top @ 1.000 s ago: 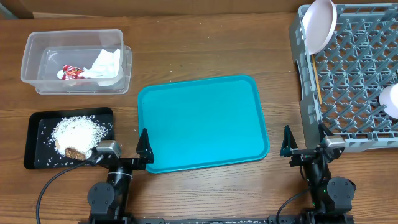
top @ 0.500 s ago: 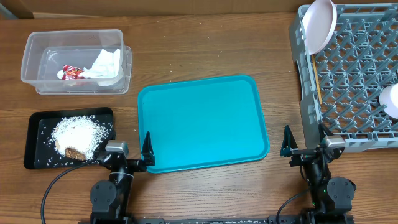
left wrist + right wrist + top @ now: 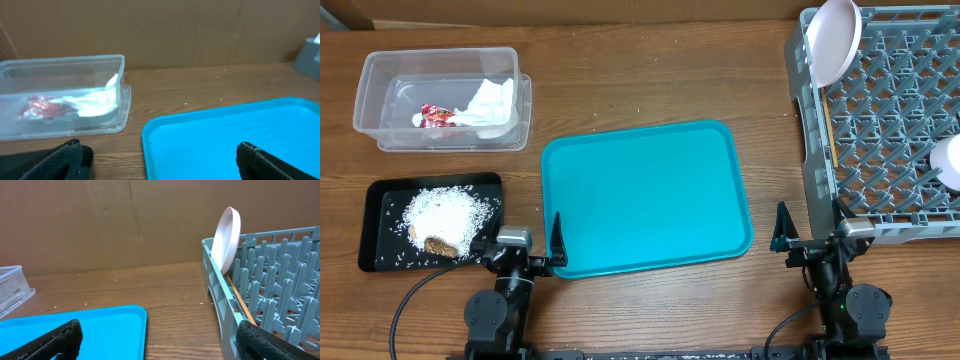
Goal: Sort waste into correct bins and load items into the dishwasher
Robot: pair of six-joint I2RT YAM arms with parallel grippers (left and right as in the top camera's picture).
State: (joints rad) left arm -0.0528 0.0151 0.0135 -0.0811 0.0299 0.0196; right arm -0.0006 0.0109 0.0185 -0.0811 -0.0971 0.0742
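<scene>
The white piece (image 3: pixel 948 160) on the dish rack's (image 3: pixel 890 130) right side is cut off by the overhead view's edge, so it cannot be told whether it is a cup or a bowl. Along the rack's near wall the right wrist view shows a thin wooden stick (image 3: pixel 241 302), probably a chopstick; its lower end is hidden behind the right finger. The plate (image 3: pixel 835 40) stands upright in the rack's far left corner.

The napkin (image 3: pixel 490 100) and the red-and-white wrapper (image 3: pixel 432 116) lie in the clear tub (image 3: pixel 380 100), blurred through its wall in the left wrist view. The rice (image 3: pixel 445 210) is heaped on the black tray (image 3: pixel 380 195), the brown scrap (image 3: pixel 438 244) at the heap's near edge.

The left fingers (image 3: pixel 70 160) are spread wide and hold nothing, at the teal tray's (image 3: pixel 645 195) near left corner. The right fingers (image 3: pixel 60 340) are likewise spread and hold nothing, between the tray and the rack.

Since a second ago the left arm has turned slightly; the right arm and all the things lie unchanged.
</scene>
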